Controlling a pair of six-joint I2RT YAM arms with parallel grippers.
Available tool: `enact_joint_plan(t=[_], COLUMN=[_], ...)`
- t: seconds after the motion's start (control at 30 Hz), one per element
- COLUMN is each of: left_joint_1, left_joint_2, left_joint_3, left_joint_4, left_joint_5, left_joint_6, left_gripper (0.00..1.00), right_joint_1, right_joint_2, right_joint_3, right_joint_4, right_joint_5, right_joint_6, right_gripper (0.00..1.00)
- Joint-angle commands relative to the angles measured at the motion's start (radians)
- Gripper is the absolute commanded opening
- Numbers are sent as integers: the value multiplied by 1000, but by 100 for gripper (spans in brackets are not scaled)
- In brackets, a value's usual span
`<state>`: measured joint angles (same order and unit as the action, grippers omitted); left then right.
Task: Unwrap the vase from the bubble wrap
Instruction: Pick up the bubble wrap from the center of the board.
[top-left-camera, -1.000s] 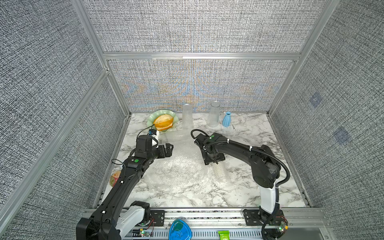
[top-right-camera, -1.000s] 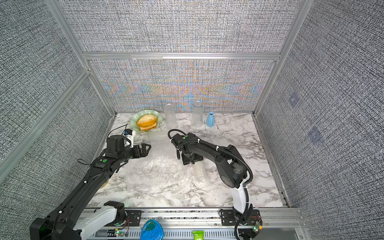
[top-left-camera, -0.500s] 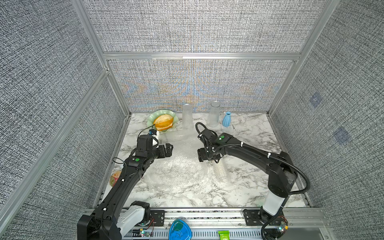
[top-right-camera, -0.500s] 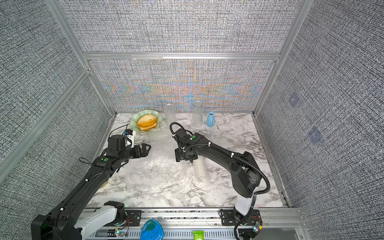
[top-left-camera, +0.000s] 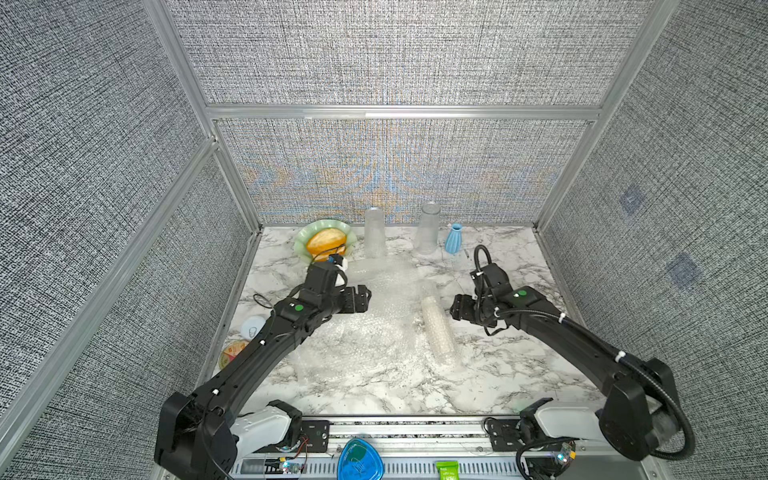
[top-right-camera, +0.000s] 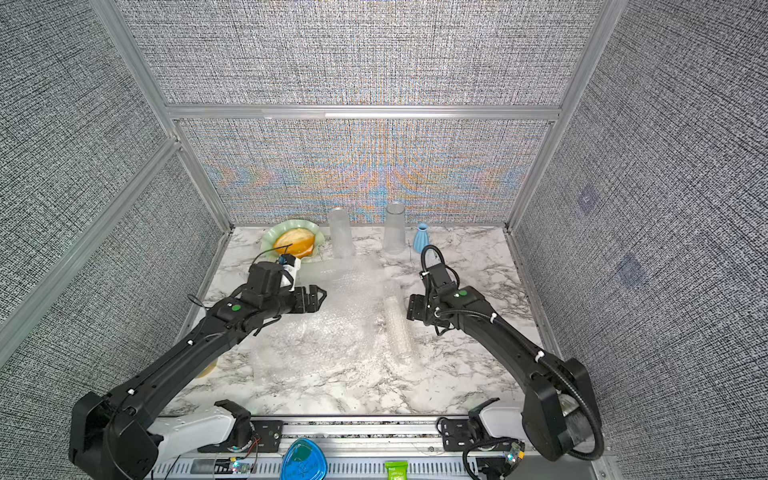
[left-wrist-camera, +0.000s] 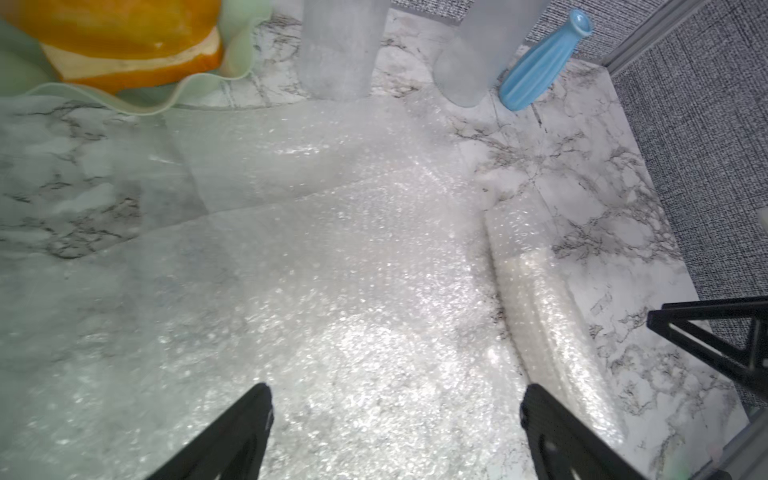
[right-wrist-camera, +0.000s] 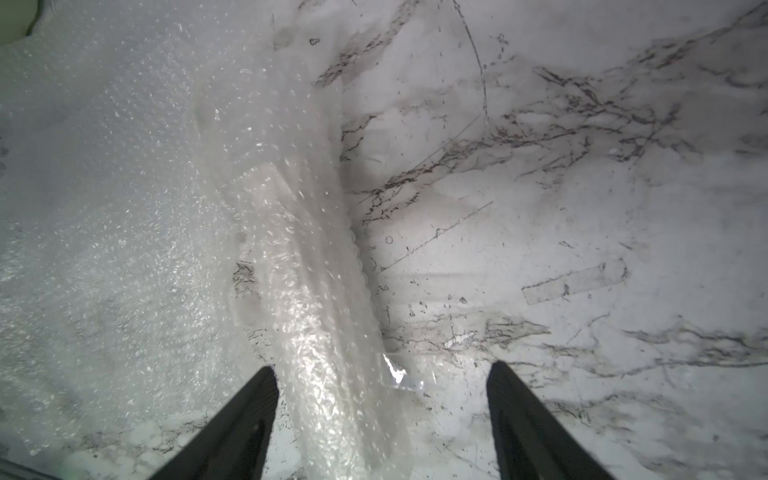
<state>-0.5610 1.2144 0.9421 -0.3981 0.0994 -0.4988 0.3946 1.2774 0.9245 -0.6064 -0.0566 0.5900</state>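
Both top views look steeply down from above the front rail, covering the whole marble table (top-left-camera: 490, 382). Each wrist camera rides low and close, looking past its own fingers (left-wrist-camera: 232, 436) at the bubble wrap (right-wrist-camera: 316, 291).

Two black arms (top-left-camera: 257, 357) (top-left-camera: 573, 336), white base housings, green dot per wrist link, white cable ties, ribbed black conduit on right arm.

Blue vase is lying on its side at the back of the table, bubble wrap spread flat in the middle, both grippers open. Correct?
One error: the blue vase stands upright at the back, as both top views show. The bubble wrap is spread mid-table, and the left gripper and right gripper are open.
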Motion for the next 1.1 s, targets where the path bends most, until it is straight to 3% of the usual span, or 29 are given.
enact_joint_plan(t=[0.0, 0.23, 0.33, 0.5, 0.7, 0.77, 1.07], left_joint_1=[-98, -342, -425, -493, -515, -516, -508], left_joint_2=[73, 333, 478, 715, 1008, 1054, 1062], left_joint_3=[55, 244, 386, 648, 985, 1018, 920], left_joint_4=[-52, -142, -213, -348, -586, -604, -524], left_joint_5=[-138, -271, -325, -330, -306, -295, -284], left_joint_6=[-181, -449, -545, -641, -682, -683, -699], left_gripper=[93, 92, 92, 92, 92, 91, 83], right_joint_1=[-79, -354, -439, -535, -568, -569, -569], right_joint_2=[-49, -208, -264, -320, -341, -336, -320], right_joint_3=[-62, -177, -211, -259, -285, -287, -285], right_joint_4=[45, 57, 65, 81, 92, 102, 107], right_joint_5=[-28, -70, -110, -195, -255, -270, -313], right_joint_6=[16, 25, 5, -36, -56, -56, -68], right_gripper=[75, 75, 75, 75, 76, 76, 76])
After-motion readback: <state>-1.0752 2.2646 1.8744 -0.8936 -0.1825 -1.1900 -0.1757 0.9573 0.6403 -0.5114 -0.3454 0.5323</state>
